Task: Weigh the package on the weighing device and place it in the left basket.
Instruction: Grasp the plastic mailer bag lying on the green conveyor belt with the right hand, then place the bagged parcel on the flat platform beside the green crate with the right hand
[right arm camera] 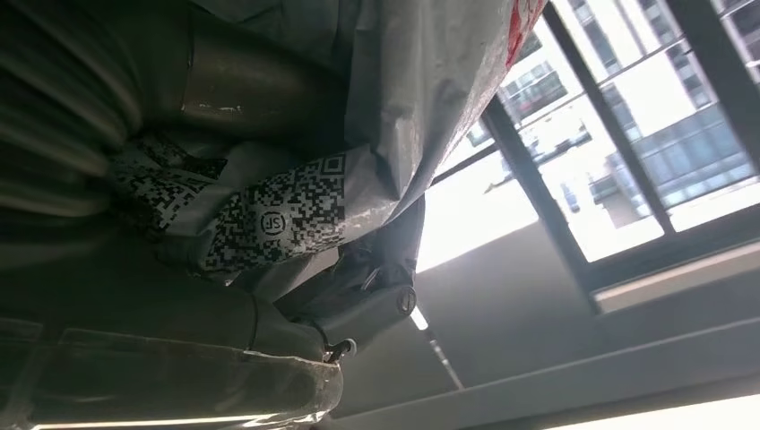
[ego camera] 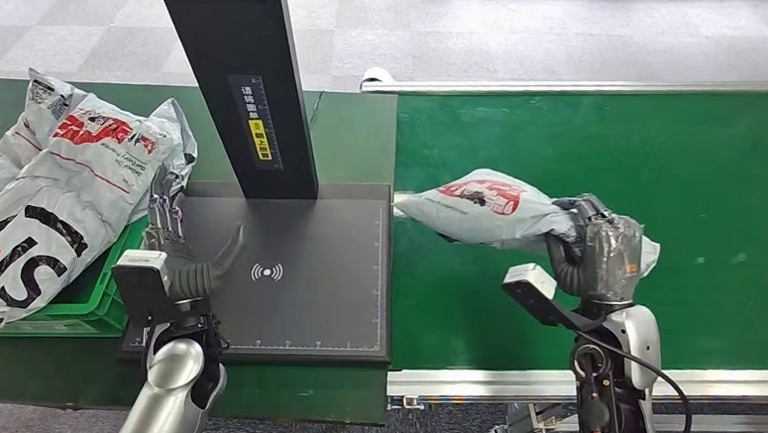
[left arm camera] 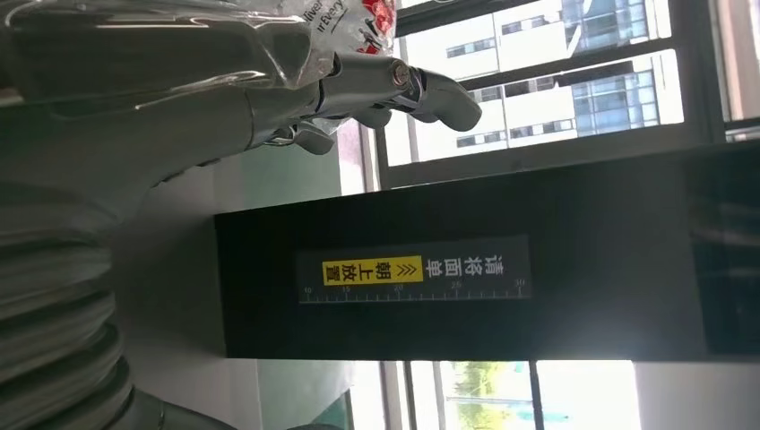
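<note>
right hand point(ego camera: 596, 252): grasping package point(ego camera: 485, 207), scale point(ego camera: 298, 272) off to its left
left hand point(ego camera: 175, 250): released, over scale edge

Yellow label point(left arm camera: 360, 270) on post point(ego camera: 239, 70) — "朝上放置"; package point(right arm camera: 296, 215) — "SF".

I've got the grey package point(ego camera: 490, 207) with red print in my right hand point(ego camera: 596, 252), lifted over the green belt just beside the black weighing device point(ego camera: 298, 272); the green basket point(ego camera: 78, 305) sits left, piled with bags.
</note>
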